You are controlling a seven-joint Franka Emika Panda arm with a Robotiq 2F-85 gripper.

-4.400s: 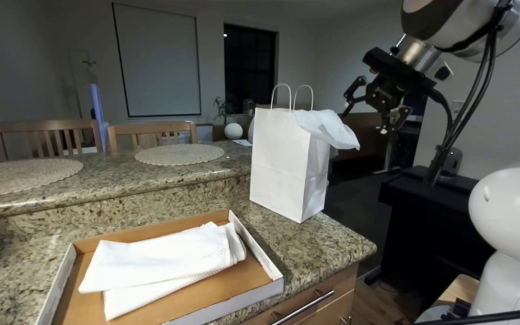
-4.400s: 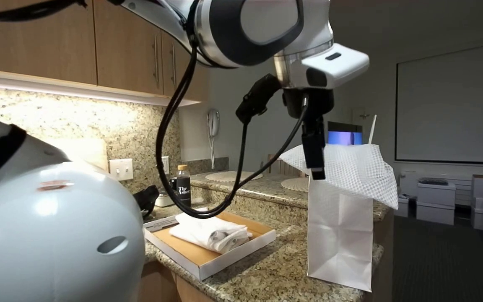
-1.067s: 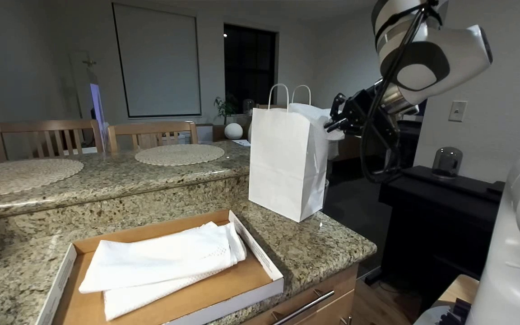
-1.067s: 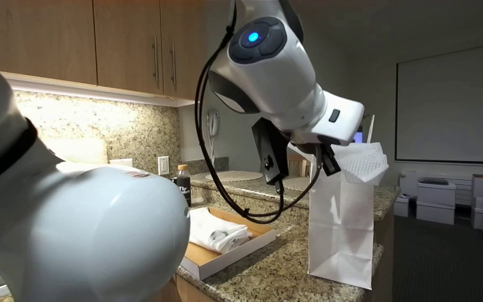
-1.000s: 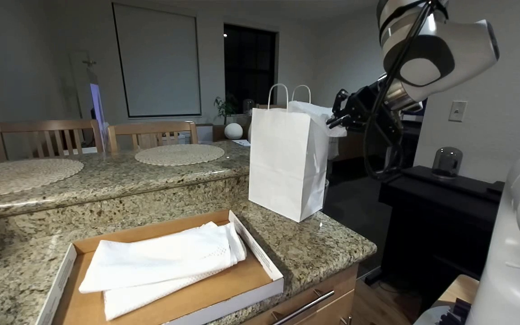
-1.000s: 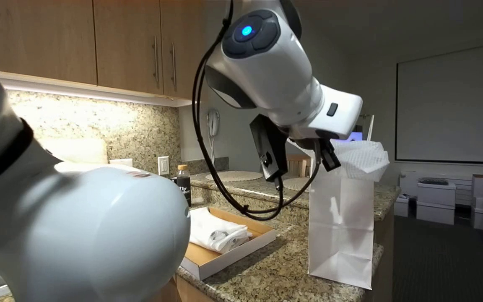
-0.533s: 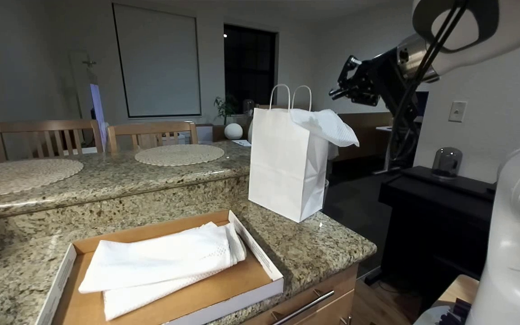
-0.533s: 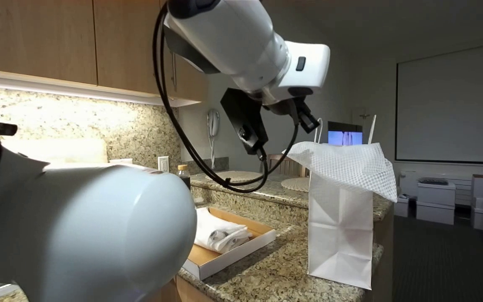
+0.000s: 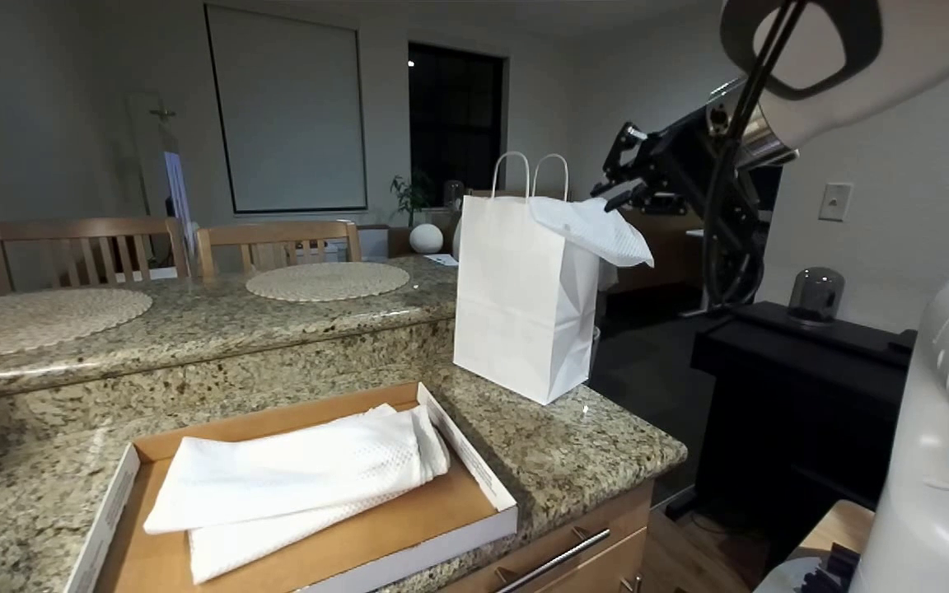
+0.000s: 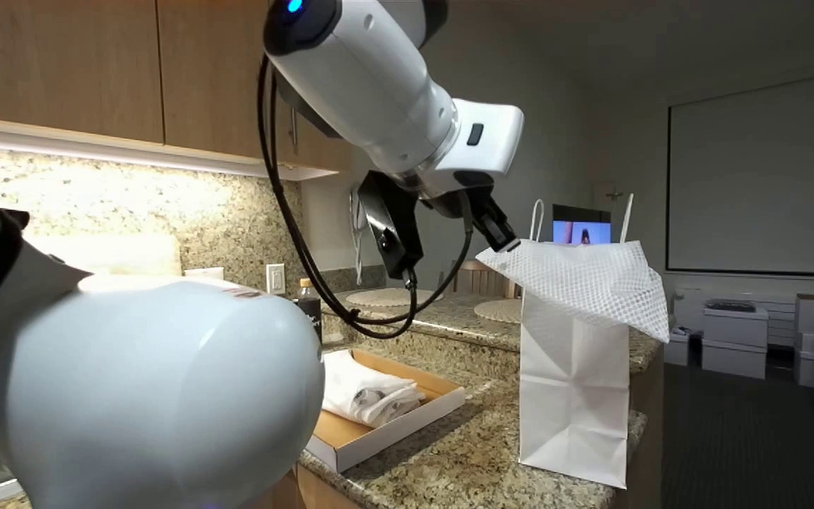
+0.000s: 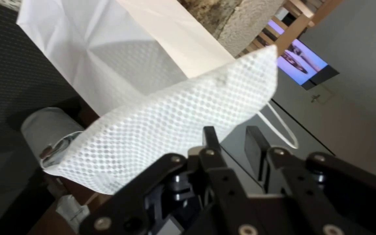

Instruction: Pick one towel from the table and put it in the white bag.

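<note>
On the counter's corner stands the upright white bag (image 9: 511, 296). A white waffle towel (image 10: 584, 283) drapes over its mouth, with a corner hanging outside. My gripper (image 9: 604, 198) is just above that towel, at the rim. In the wrist view the gripper (image 11: 230, 130) has its jaws part-way apart, with nothing between them. One finger overlaps the towel (image 11: 175, 120) in that view; whether it touches, I cannot tell. More folded white towel (image 9: 293, 478) lies in a shallow cardboard tray (image 9: 450, 506). How much towel is inside the bag is hidden.
The bag's paper handles (image 9: 511, 169) rise beside my fingers. Behind the counter runs a raised granite ledge with woven placemats (image 9: 326, 282). A dark bottle (image 10: 310, 311) stands beyond the tray. A black cabinet (image 9: 796, 387) is past the counter's corner.
A second ago my gripper was lower, pressing the towel at the bag's rim. It rose clear, and the towel spread outward again. Now it has come down slightly with its jaws closer together.
</note>
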